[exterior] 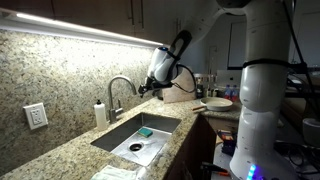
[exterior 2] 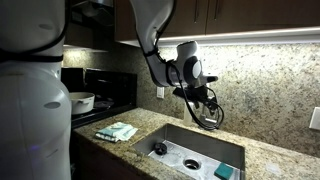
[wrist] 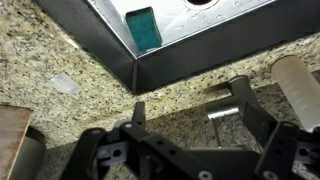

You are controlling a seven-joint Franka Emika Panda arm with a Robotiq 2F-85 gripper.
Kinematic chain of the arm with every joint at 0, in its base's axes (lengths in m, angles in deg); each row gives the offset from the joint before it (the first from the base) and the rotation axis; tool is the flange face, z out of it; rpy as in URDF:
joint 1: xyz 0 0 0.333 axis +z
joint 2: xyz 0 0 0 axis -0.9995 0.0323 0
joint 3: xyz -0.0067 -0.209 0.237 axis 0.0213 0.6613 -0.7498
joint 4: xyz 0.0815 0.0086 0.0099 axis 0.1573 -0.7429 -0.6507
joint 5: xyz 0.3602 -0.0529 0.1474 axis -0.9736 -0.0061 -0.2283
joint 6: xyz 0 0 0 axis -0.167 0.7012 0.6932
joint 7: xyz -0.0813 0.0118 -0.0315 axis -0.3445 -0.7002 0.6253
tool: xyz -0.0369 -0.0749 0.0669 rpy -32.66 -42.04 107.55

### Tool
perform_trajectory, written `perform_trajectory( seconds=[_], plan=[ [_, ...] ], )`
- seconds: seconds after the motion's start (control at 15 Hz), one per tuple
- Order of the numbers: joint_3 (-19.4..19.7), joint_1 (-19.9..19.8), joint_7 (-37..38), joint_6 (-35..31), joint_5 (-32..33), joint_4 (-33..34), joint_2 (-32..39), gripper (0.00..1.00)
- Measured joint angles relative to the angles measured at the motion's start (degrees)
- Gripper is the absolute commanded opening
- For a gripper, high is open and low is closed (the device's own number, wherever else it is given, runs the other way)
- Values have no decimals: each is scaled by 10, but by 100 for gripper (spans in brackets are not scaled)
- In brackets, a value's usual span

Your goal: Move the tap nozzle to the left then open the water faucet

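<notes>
The water faucet (exterior: 113, 103) stands behind the steel sink (exterior: 165, 122) against the granite wall. Its tap nozzle (exterior: 122, 80) arches over the basin, tip pointing down. My gripper (exterior: 150, 88) hangs just beside the nozzle tip, over the sink's far edge. In an exterior view the gripper (exterior 2: 205, 100) covers most of the faucet. In the wrist view the gripper (wrist: 190, 97) is open, its two black fingers wide apart above the granite counter. A short shiny chrome part of the faucet (wrist: 222, 113) lies between them, close to the right finger. Nothing is gripped.
A white soap bottle (exterior: 100, 113) stands beside the faucet and also shows in the wrist view (wrist: 296, 85). A green sponge (exterior: 145, 131) lies in the sink near the drain (exterior: 135, 148). A folded cloth (exterior 2: 117, 131) sits on the counter and a pot (exterior 2: 80, 101) on the stovetop.
</notes>
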Motion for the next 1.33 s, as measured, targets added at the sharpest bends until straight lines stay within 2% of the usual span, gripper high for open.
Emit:
perform_trajectory(
  seconds=[0.27,0.47,0.67,1.07,1.2,1.33],
  plan=[
    [3,-1,0,-14,2,0,13,100],
    [27,-3,0,-16,16,7,26,100],
    [52,-12,0,-16,19,24,35,100],
    [57,-26,0,-68,13,79,63,100],
    [44,-42,-3,-71,-4,110,84,100],
    [-3,-81,-23,-71,-37,136,108,100]
  ],
)
